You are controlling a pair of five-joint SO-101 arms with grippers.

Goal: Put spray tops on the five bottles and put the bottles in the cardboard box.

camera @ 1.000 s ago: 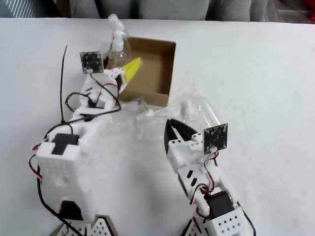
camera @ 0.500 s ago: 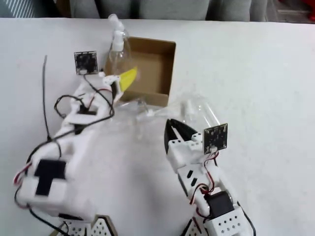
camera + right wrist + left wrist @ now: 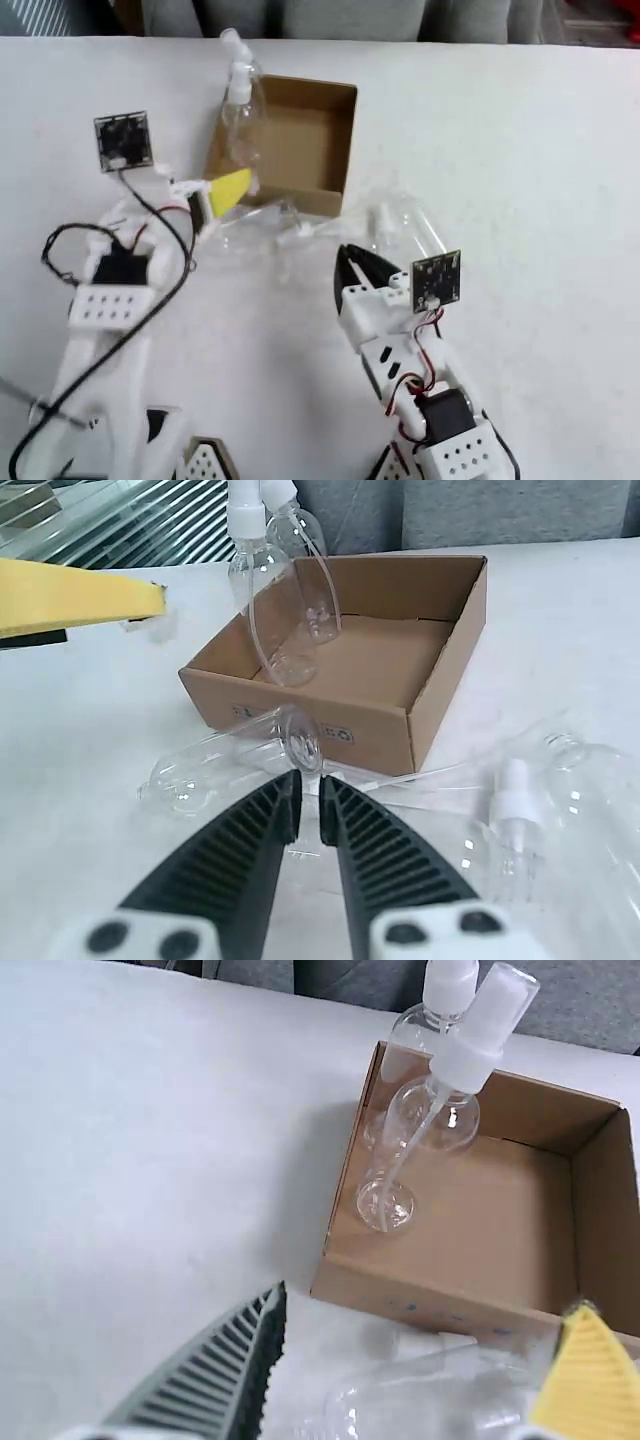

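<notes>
Two clear bottles (image 3: pixel 238 100) with white spray tops stand in the left corner of the cardboard box (image 3: pixel 318 150); in the left wrist view they lean together (image 3: pixel 425 1125). My left gripper (image 3: pixel 222 200) is open just outside the box's front left corner, its yellow finger (image 3: pixel 585 1385) and grey finger (image 3: pixel 230 1370) either side of a capless bottle (image 3: pixel 420 1405) lying on the table. My right gripper (image 3: pixel 350 262) sits shut and empty in front of the box, pointing at that lying bottle (image 3: pixel 230 755). A loose spray top (image 3: pixel 515 792) and another lying bottle (image 3: pixel 595 790) are to its right.
The box (image 3: pixel 400 665) has free floor on its right half. More clear bottles (image 3: pixel 415 225) and a spray top with its tube (image 3: pixel 300 232) lie in a cluster between the box and my right arm. The right side of the white table (image 3: pixel 540 150) is open.
My left arm has swung back and to the left, drawing its gripper away from the bottles in the box to the box's front left corner. The right arm has not moved.
</notes>
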